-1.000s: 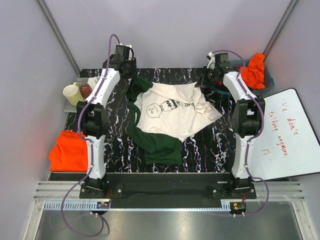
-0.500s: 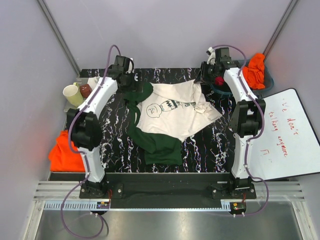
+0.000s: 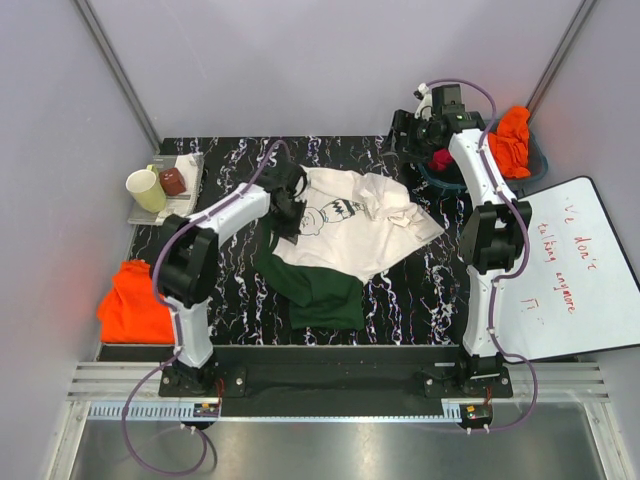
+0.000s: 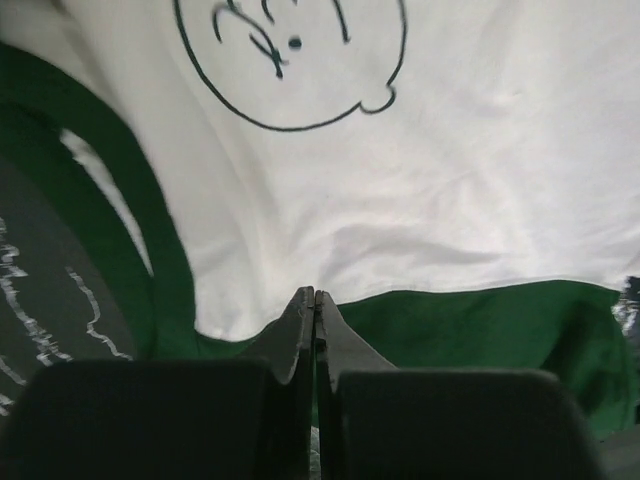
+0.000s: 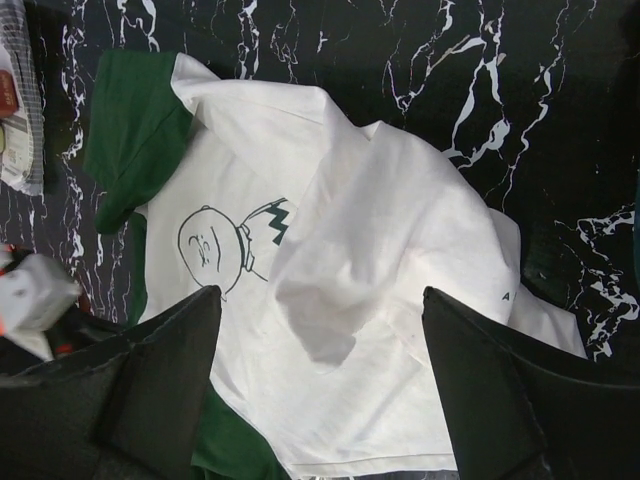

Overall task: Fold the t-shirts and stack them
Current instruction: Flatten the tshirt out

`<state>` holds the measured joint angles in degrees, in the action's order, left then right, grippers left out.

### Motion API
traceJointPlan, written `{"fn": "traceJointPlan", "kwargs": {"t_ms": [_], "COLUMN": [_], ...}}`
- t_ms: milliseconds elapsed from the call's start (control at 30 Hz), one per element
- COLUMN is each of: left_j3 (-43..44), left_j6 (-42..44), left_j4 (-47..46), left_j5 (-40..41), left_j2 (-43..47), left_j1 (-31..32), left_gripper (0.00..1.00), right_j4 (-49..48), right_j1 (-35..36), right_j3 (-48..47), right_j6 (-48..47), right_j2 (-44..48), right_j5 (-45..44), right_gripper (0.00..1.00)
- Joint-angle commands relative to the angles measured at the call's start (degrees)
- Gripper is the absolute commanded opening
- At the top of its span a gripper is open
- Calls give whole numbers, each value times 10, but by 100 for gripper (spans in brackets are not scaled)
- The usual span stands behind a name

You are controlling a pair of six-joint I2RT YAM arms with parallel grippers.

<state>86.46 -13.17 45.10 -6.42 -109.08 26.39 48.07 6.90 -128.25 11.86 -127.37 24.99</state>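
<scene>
A cream t-shirt (image 3: 350,225) with dark green sleeves and a cartoon print lies crumpled in the middle of the black marbled table (image 3: 230,270). My left gripper (image 3: 285,200) is low over the shirt's left edge. In the left wrist view its jaws (image 4: 315,295) are shut, tips at the line where cream cloth (image 4: 450,150) meets green (image 4: 480,320). No cloth shows between them. My right gripper (image 3: 415,125) hangs raised at the far right, open and empty. The right wrist view looks down between its fingers (image 5: 320,291) onto the shirt (image 5: 400,250).
A folded orange shirt (image 3: 135,300) lies off the table's left side. A bin (image 3: 530,165) at the far right holds orange (image 3: 512,140) and magenta (image 3: 440,158) cloth. A white board (image 3: 575,270) lies at the right. A mug (image 3: 145,188) stands on a tray at the far left.
My left arm swung from the far left corner to the shirt's left edge, and its jaws closed. My right gripper opened and rose from the shirt's far corner.
</scene>
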Motion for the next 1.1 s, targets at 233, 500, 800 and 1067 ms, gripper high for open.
{"fn": "traceJointPlan", "kwargs": {"t_ms": [233,500,800,1067], "left_j3": [-37,-59,21,115], "left_j6": [-5,-44,-35,6], "left_j4": [50,134,191,183], "left_j5": [-43,30,156,98], "left_j2": [-68,-82,-97,-62], "left_j1": [4,-47,-142,-122], "left_gripper": [0,0,0,0], "right_j4": [32,35,43,99], "right_j1": [18,29,58,163], "right_j3": [-25,33,116,86], "right_j6": [5,1,-15,-43], "right_j2": [6,13,53,69], "right_j5": [25,38,38,-35], "right_gripper": [90,90,100,100]}}
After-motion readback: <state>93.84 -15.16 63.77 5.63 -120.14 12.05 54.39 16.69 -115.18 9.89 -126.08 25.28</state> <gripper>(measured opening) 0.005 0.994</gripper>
